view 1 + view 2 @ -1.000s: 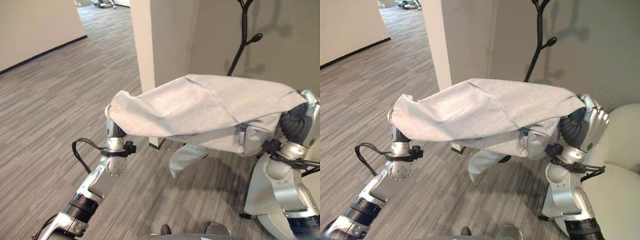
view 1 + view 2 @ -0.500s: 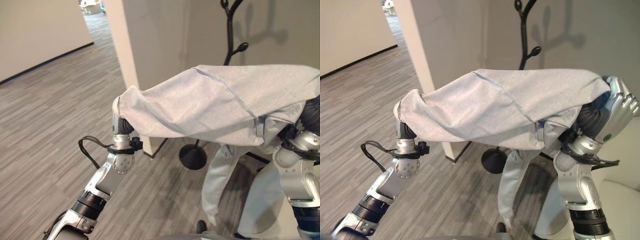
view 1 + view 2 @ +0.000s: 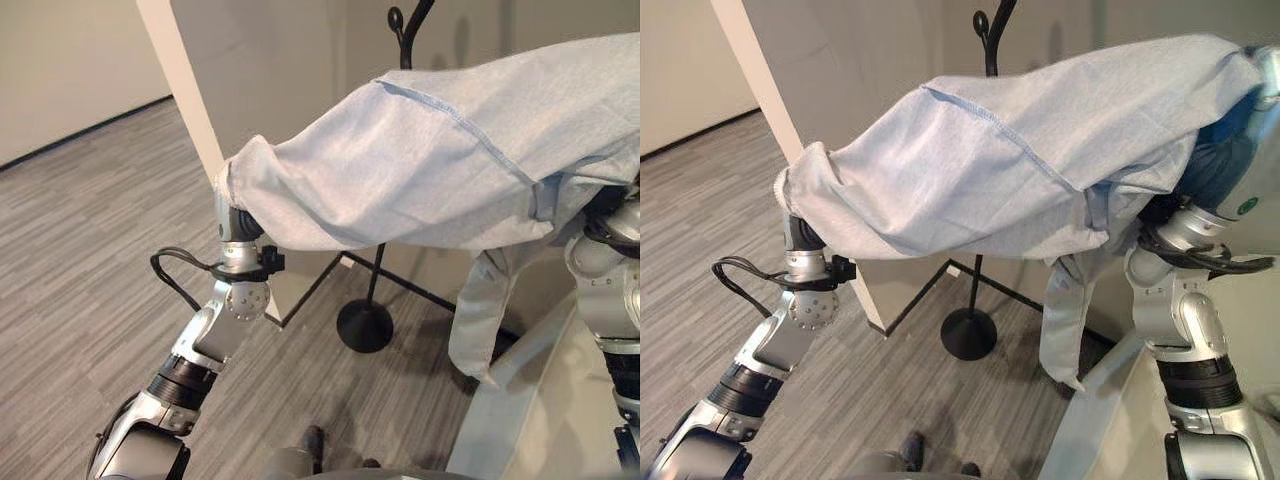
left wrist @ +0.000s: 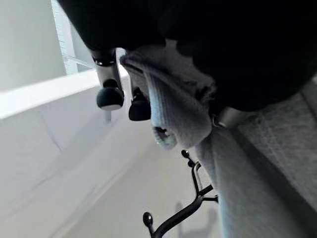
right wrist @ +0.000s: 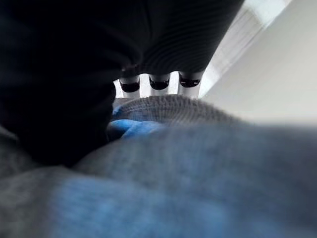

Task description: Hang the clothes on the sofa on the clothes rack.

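1. Garment (image 3: 440,170): a pale grey-blue top, stretched out in the air between the robot's two raised arms and off the sofa (image 3: 530,420), whose pale edge shows low at the robot's right.
2. One sleeve (image 3: 480,320) hangs free below the stretched cloth, touching nothing.
3. Left hand (image 4: 124,99): in its wrist view the dark-tipped fingers curl over a rolled edge of the cloth, so it is gripping the garment at that end. In the eye views the cloth covers this hand.
4. Right hand (image 5: 158,82): the fingers reach over a ridge of cloth in its wrist view and seem to hook it, so I judge it closed on the garment's other end.
5. Clothes rack (image 3: 985,40): a black stand with knobbed hooks and a round base on the floor (image 3: 80,250). It stands just behind the held garment, its top hook rising above the cloth; whether cloth and pole touch cannot be told.
6. Progress, as a judgement: pick-up and carrying to the rack look done. What is left is to lift the cloth over a hook, settle it there, and let go with both hands.
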`<state>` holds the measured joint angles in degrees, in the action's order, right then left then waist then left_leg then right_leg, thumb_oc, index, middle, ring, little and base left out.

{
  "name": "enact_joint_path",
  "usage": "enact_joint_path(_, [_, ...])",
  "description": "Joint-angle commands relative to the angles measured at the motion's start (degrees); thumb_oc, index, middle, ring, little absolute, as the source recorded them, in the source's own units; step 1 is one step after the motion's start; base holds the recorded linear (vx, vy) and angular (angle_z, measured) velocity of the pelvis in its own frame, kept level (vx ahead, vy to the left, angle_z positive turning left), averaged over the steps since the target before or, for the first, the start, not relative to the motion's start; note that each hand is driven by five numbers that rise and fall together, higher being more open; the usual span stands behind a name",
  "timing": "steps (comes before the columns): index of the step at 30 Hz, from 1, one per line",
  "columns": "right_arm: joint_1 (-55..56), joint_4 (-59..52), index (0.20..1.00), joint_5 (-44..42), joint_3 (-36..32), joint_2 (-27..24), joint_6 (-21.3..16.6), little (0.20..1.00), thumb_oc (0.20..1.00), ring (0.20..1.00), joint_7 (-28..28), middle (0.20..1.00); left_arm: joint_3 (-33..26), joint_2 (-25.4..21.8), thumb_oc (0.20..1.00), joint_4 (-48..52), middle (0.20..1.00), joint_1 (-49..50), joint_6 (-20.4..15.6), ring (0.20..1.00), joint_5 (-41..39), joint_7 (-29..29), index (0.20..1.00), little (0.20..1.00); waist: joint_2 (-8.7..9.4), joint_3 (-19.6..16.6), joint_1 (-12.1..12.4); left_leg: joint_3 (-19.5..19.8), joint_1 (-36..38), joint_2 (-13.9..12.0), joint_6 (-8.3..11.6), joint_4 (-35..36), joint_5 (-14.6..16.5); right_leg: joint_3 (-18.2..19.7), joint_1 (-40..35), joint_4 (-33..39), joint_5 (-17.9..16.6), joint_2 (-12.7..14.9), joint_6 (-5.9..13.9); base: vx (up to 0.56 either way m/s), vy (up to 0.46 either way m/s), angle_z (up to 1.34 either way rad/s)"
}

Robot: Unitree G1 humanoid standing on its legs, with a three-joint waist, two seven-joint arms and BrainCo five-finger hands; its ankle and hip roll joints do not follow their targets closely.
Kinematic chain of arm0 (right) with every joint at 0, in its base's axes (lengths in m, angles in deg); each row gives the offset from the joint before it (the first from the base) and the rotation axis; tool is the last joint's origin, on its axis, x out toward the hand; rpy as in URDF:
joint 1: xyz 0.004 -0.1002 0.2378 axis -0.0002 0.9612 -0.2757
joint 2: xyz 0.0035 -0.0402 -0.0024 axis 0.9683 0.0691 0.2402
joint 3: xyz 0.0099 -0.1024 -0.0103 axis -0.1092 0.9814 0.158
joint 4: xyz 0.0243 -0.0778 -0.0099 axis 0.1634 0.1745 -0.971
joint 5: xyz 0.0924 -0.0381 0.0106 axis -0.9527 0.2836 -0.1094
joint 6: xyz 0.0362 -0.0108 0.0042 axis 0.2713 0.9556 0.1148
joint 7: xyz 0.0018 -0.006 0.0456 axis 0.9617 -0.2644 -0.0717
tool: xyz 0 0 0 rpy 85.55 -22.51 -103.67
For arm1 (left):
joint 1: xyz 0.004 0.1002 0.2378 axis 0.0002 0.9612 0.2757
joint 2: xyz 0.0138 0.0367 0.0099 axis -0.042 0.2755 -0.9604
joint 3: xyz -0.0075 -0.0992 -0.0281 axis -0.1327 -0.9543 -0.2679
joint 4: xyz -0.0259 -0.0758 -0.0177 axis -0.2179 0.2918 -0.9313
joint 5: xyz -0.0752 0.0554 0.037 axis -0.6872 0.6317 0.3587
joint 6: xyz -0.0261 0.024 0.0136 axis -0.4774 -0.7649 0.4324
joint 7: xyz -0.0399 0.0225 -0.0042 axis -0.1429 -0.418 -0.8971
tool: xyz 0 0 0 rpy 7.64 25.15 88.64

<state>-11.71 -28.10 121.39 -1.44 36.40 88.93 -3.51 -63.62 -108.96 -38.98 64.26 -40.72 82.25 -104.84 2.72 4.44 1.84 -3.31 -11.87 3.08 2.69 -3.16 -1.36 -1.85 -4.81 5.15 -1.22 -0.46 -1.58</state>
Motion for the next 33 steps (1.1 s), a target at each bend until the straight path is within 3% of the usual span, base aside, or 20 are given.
enact_joint_path(1, [-7.3,3.9,0.200,-2.3,0.8,-2.6,0.7,0.200,0.200,0.200,0.1,0.200,-0.1,-2.7,0.200,-2.9,0.200,-7.1,1.1,0.200,0.6,0.0,0.200,0.200,-0.37,-3.6,2.7,0.4,2.8,2.8,-3.30,3.4,-6.1,-2.1,-4.5,-4.6,3.9,-0.5,5.53,0.28,0.014,-0.57])
enact_joint_path(3, [-10.9,9.3,0.200,-3.6,4.8,-3.2,0.0,0.200,0.200,0.200,-1.8,0.200,1.5,-4.1,0.200,-6.1,0.200,-10.3,1.5,0.200,0.9,0.4,0.200,0.200,0.37,-5.4,2.6,-0.4,6.4,2.4,-4.26,5.1,-5.0,-3.0,-4.3,-10.5,6.1,-0.3,5.69,0.36,0.028,-0.32])
enact_joint_path(4, [-12.5,10.9,0.200,-4.2,6.5,-2.9,-0.6,0.200,0.200,0.200,-3.1,0.200,1.5,-4.6,0.200,-7.0,0.200,-11.4,2.2,0.200,1.0,0.2,0.200,0.200,0.58,-5.8,3.0,-0.7,7.6,2.3,-4.42,5.6,-4.5,-4.0,-3.9,-13.5,5.2,-0.1,6.74,0.21,0.040,-0.12])
enact_joint_path(6, [-17.7,15.7,0.200,-5.2,11.0,-3.7,-0.7,0.200,0.200,0.200,-4.8,0.200,1.2,-5.5,0.200,-8.4,0.200,-13.1,3.4,0.200,0.9,-0.2,0.200,0.200,0.09,-4.2,3.3,-2.0,10.9,1.6,-5.35,6.3,-3.7,-5.9,0.9,-25.8,1.6,2.4,10.27,0.13,0.049,-0.44])
enact_joint_path(7, [-19.9,19.0,0.200,-5.5,12.8,-4.2,0.3,0.200,0.200,0.200,-5.5,0.200,1.9,-5.4,0.200,-10.4,0.200,-15.6,4.3,0.200,-0.6,-0.6,0.200,0.200,-0.70,-3.8,2.9,-1.7,13.3,0.8,-5.51,6.6,-3.2,-7.6,4.3,-32.3,-2.0,4.0,11.74,0.10,0.041,-0.43])
enact_joint_path(9, [-21.8,21.6,0.200,-5.7,13.9,-4.9,1.4,0.200,0.200,0.200,-5.8,0.200,1.8,-5.7,0.200,-12.4,0.200,-17.8,5.1,0.200,-0.8,-0.4,0.200,0.200,-1.40,-3.4,2.6,-1.5,15.1,0.3,-5.46,7.8,-2.6,-9.2,7.0,-34.5,-1.4,7.8,11.05,0.08,-0.004,0.00])
enact_joint_path(12, [-24.4,24.5,0.200,-6.3,13.9,-6.8,2.6,0.200,0.200,0.200,-5.4,0.200,2.5,-6.0,0.200,-13.7,0.200,-20.9,5.3,0.200,-0.2,0.2,0.200,0.200,-1.62,-3.3,1.6,1.0,15.7,0.0,-4.51,8.1,-1.2,-9.1,9.1,-27.3,-0.5,11.3,9.75,0.08,-0.119,0.24])
enact_joint_path(13, [-24.2,25.1,0.200,-6.3,13.3,-7.8,3.0,0.200,0.200,0.200,-4.8,0.200,2.6,-6.0,0.200,-13.5,0.200,-21.1,5.1,0.200,0.2,0.6,0.200,0.200,-1.27,-3.2,0.8,2.1,16.3,0.3,-4.12,8.0,-0.2,-6.8,9.2,-21.0,-0.9,11.4,10.03,0.08,-0.112,0.51])
enact_joint_path(14, [-24.1,25.1,0.200,-6.4,13.2,-7.9,3.0,0.200,0.200,0.200,-4.8,0.200,2.7,-6.0,0.200,-13.5,0.200,-21.2,5.1,0.200,0.2,0.6,0.200,0.200,-1.33,-3.2,0.8,2.1,16.2,0.2,-4.14,8.0,-0.5,-7.0,8.9,-20.2,-1.6,11.3,9.97,0.08,-0.114,0.66])
enact_joint_path(15, [-23.7,26.8,0.200,-5.2,13.5,-10.1,4.7,0.200,0.200,0.200,-3.6,0.200,3.3,-6.5,0.200,-13.0,0.200,-20.9,5.1,0.200,1.8,0.2,0.200,0.200,-0.85,-3.1,0.3,2.5,16.3,0.3,-3.75,7.9,0.0,-5.3,8.4,-16.2,-2.9,11.3,10.74,0.03,-0.085,0.46])
enact_joint_path(17, [-21.5,24.9,0.200,-5.2,11.2,-10.4,4.4,0.200,0.200,0.200,-5.2,0.200,2.3,-6.0,0.200,-11.7,0.200,-19.1,4.9,0.200,1.0,1.6,0.200,0.200,-0.08,-3.9,-0.5,3.2,16.3,0.6,-3.87,7.6,0.1,-1.5,6.2,-11.6,-3.7,10.3,10.98,0.09,-0.131,0.52])
enact_joint_path(19, [-20.2,24.1,0.200,-4.4,9.8,-11.2,5.1,0.200,0.200,0.200,-5.8,0.200,1.4,-6.3,0.200,-10.6,0.200,-17.6,4.5,0.200,1.1,3.1,0.200,0.200,0.44,-5.8,0.1,3.0,17.4,0.3,-3.64,8.0,1.3,-1.3,4.1,-8.7,-4.1,10.5,11.57,0.20,-0.121,0.47])
enact_joint_path(28, [-21.2,31.9,0.200,-10.1,11.4,-17.0,1.5,0.200,0.200,0.200,-7.0,0.200,0.1,-7.1,0.200,-6.9,0.200,-14.6,2.9,0.200,-1.6,5.1,0.200,0.200,1.17,-7.6,0.8,5.3,17.2,-1.9,-1.53,8.2,1.2,-2.7,0.2,-2.2,-3.9,8.1,10.45,0.06,-0.120,-0.02])
enact_joint_path(33, [-23.3,34.6,0.200,-11.0,15.6,-17.2,-0.6,0.200,0.200,0.200,-9.3,0.200,0.6,-6.4,0.200,-8.6,0.200,-15.1,3.7,0.200,-3.3,5.7,0.200,0.200,1.30,-7.6,1.0,6.6,17.0,-2.9,-0.80,8.2,0.9,-3.6,-0.7,-1.2,-3.1,6.9,9.57,0.03,-0.086,0.13])
